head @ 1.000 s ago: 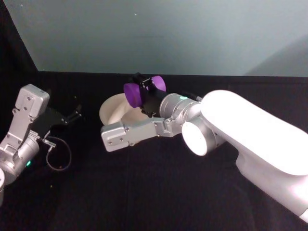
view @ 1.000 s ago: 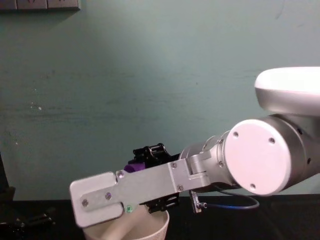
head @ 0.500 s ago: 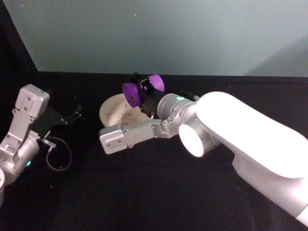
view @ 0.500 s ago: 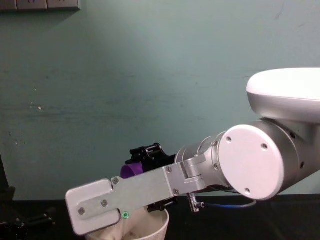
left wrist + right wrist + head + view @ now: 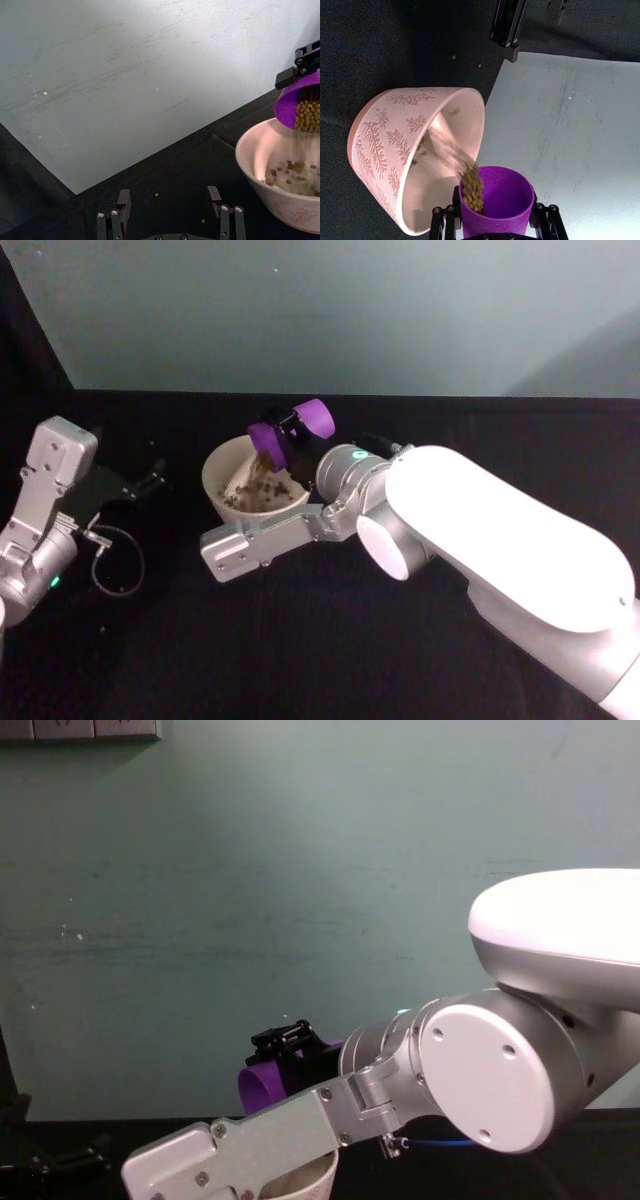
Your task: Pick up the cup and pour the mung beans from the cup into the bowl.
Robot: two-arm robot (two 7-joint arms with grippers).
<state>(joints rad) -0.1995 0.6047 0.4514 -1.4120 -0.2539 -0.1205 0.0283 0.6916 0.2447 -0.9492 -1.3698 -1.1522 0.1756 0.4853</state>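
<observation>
cup (image 5: 267,439): light, smooth, we judge slippery; right gripper (image 5: 291,432) jaws clamped mid-wall, tipped over bowl (image 5: 206,478)
left gripper (image 5: 168,202): parked left of bowl, jaws apart

The small bright purple tapered cup (image 5: 314,419) looks like smooth plastic with a faint sheen. The wide cream round bowl (image 5: 377,132) has a matt, ceramic-looking outside. The black table covering (image 5: 300,650) is matt cloth. At lower right, the white arm shell (image 5: 500,540) is glossy.

Cup (image 5: 268,438) tipped further by right claw (image 5: 292,432), mouth lowered over bowl (image 5: 212,472); mung beans (image 5: 262,480) now streamed out, gathered inside bowl
</observation>
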